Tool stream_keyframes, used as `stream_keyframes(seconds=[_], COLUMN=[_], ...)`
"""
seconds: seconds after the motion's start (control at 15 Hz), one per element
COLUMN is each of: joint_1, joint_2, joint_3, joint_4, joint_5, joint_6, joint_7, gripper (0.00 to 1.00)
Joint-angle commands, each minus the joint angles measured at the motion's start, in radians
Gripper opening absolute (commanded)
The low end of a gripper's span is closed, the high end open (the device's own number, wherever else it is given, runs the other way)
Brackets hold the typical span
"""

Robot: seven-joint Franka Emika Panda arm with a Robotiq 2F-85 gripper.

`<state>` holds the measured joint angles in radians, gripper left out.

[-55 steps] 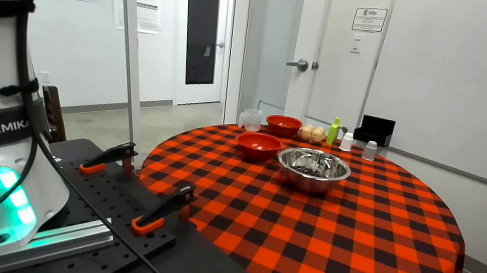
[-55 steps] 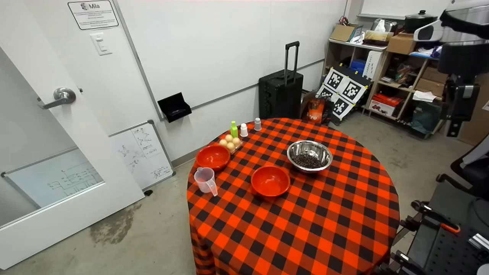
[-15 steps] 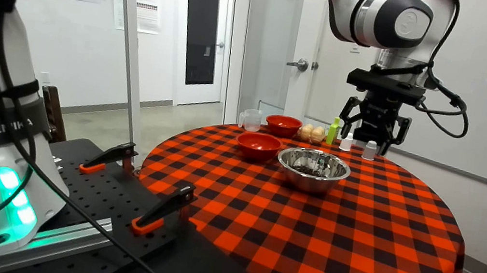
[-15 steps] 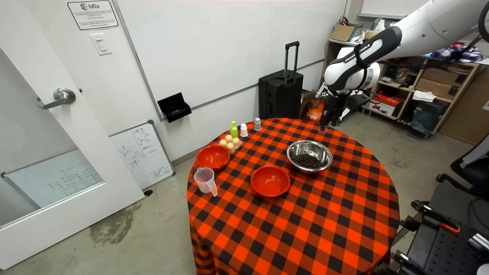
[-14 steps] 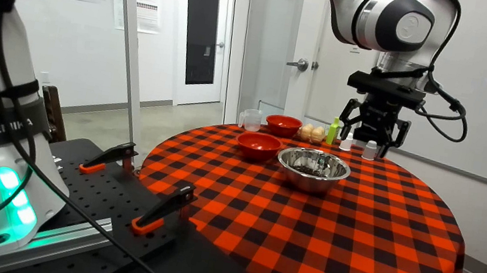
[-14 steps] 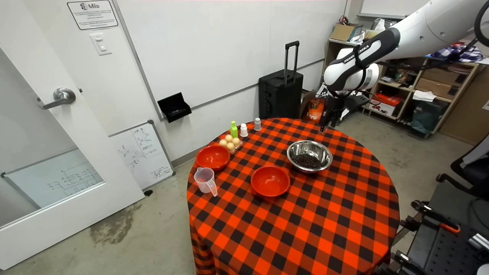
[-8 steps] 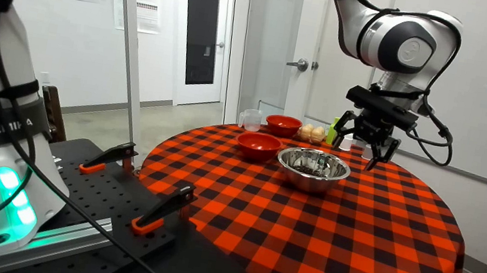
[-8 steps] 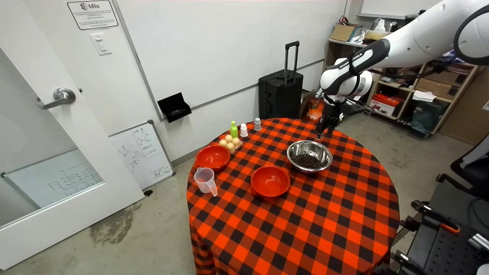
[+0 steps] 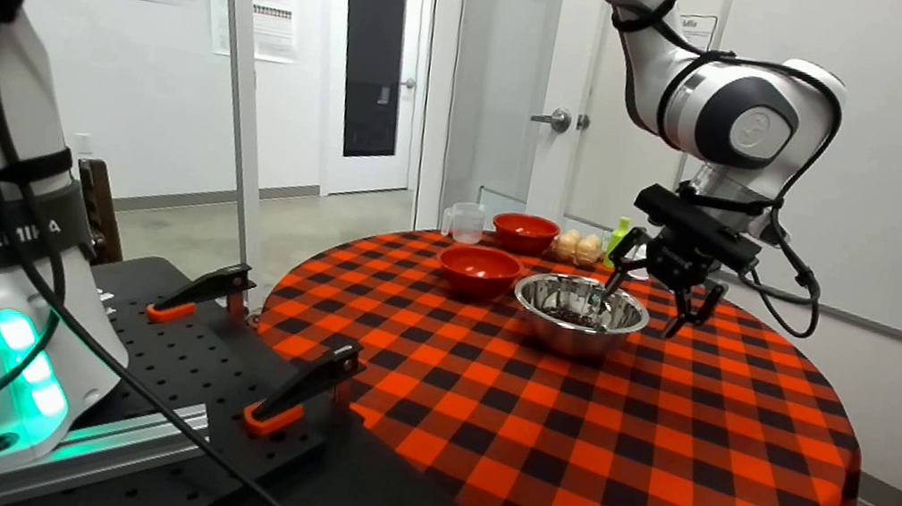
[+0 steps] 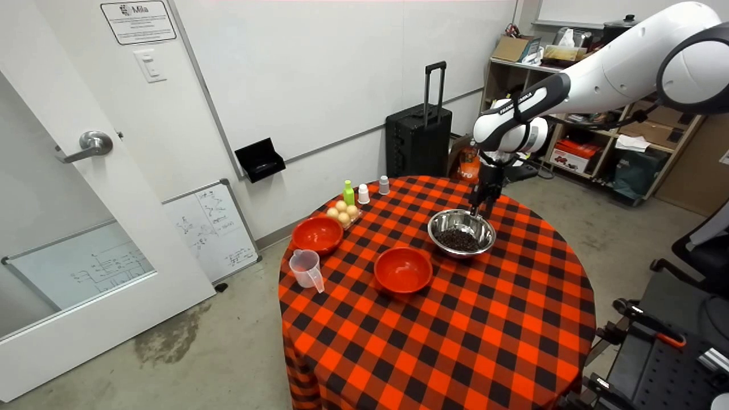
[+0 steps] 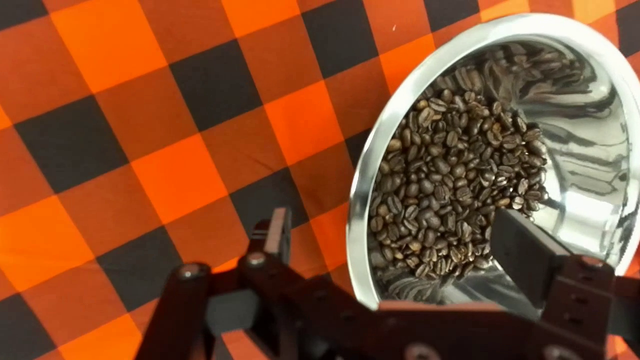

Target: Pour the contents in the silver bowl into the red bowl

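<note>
The shiny silver bowl (image 9: 573, 341) stands upright on the checkered tablecloth and holds dark coffee beans (image 11: 440, 175). It also shows in an exterior view (image 10: 484, 230) and in the wrist view (image 11: 359, 210). A glossy red bowl (image 9: 479, 278) stands close beside it, upright and empty (image 10: 403, 270). My gripper (image 9: 638, 317) is open and tilted at the silver bowl's rim. In the wrist view, the gripper (image 11: 392, 217) has one finger over the beans inside the bowl and the other outside the rim above the cloth. Contact with the bowl cannot be told.
Another red bowl (image 10: 317, 234) stands farther back, beside a clear measuring jug (image 10: 306, 269). Eggs in a carton (image 10: 343, 213), a green bottle (image 10: 348, 193), a white cup (image 10: 363, 194) and a grey cup (image 10: 384, 185) line the table edge.
The arm came into the scene over the last few seconds. In the last second my open gripper came down, tilted and moved to the silver bowl's rim. The bowls have not moved.
</note>
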<state>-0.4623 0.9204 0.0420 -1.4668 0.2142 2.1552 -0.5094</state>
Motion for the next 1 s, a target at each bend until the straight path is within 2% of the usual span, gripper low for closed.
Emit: stream_keyframes(seconds=[0.0, 0.33, 0.47, 0.93], joint_1=[-0.010, -0.012, -0.013, -0.014], joint_2=[0.047, 0.071, 0.077, 0.079], joint_3=[0.013, 0.018, 0.018, 0.018], joint_4=[0.051, 0.050, 0.054, 0.058], joint_5=[0.015, 0.014, 0.012, 0.012], joint_6=[-0.037, -0.040, -0.040, -0.040], joint_7=[-0.026, -0.026, -0.027, -0.028], gripper=[1.00, 1.00, 0.74, 0.21])
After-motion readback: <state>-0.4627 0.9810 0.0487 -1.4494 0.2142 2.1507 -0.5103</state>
